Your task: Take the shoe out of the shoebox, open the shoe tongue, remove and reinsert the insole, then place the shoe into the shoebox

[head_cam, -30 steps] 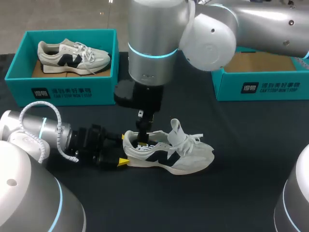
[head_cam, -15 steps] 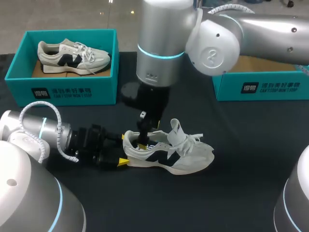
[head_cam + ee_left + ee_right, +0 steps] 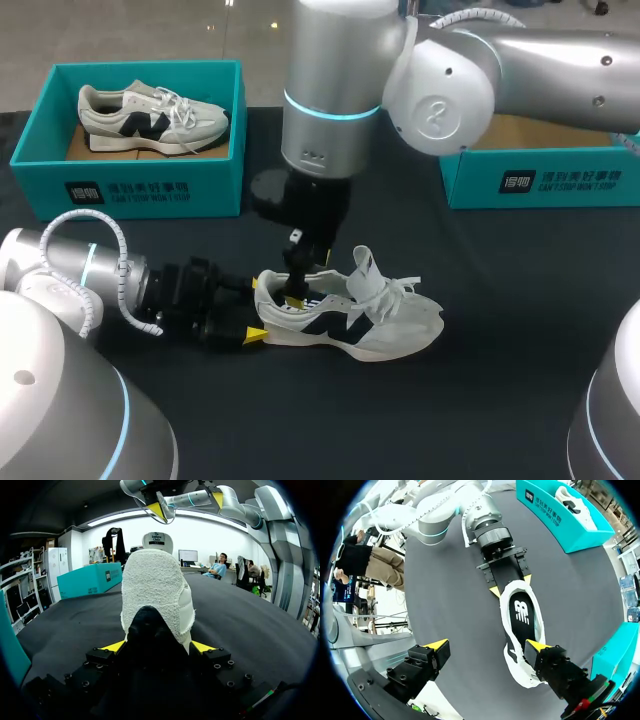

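Shoebox holds spare shoe; left hand clamps sneaker heel; right hand spread wide.

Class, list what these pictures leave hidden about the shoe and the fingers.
- Left wrist view: the heel of the shoe blocks the insole.
- Head view: the right arm hides part of the right gripper.
- Right wrist view: its finger covers part of the shoe's front.

Nubbly white cloth on the shoe heel — matt black table, glossy silver right arm.
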Robot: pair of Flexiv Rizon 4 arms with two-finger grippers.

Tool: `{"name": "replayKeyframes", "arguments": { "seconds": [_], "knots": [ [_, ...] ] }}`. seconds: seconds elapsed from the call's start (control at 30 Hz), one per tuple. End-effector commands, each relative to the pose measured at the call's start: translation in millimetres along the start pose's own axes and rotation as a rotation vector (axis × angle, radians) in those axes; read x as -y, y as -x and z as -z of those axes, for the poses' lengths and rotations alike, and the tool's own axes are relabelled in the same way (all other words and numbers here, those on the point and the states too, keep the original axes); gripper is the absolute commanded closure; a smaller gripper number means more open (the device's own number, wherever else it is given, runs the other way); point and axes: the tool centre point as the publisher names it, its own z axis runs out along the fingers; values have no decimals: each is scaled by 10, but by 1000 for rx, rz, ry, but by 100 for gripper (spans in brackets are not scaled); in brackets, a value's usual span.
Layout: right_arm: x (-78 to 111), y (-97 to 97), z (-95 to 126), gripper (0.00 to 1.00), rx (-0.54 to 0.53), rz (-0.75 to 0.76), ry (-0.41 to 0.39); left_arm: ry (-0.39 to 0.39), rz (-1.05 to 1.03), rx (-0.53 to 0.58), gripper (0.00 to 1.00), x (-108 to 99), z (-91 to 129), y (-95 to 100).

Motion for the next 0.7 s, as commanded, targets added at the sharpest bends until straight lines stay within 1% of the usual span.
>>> {"name": "replayKeyframes", "arguments": {
  "seconds": [0.03,0.07,0.1,0.27,0.4,0.47,0.7],
  "knots": [
    [-16,20,-27,68,3,-14,-14,2,0,0,100,-41,-17,-15],
    [-19,37,-44,92,6,-21,-22,2,0,0,100,-41,-17,-15],
    [-25,61,-70,100,3,-25,-23,2,0,0,100,-41,-17,-15],
    [-51,162,-201,100,4,-49,-29,2,0,0,100,-41,-17,-15],
    [-46,241,-321,100,3,-61,-10,2,0,0,100,-41,-17,-15],
    [-30,302,-392,100,-3,-65,13,2,0,0,100,-41,-17,-15],
    [8,475,-521,100,-9,-66,14,2,0,0,100,-41,-17,-15]
  ]
}}
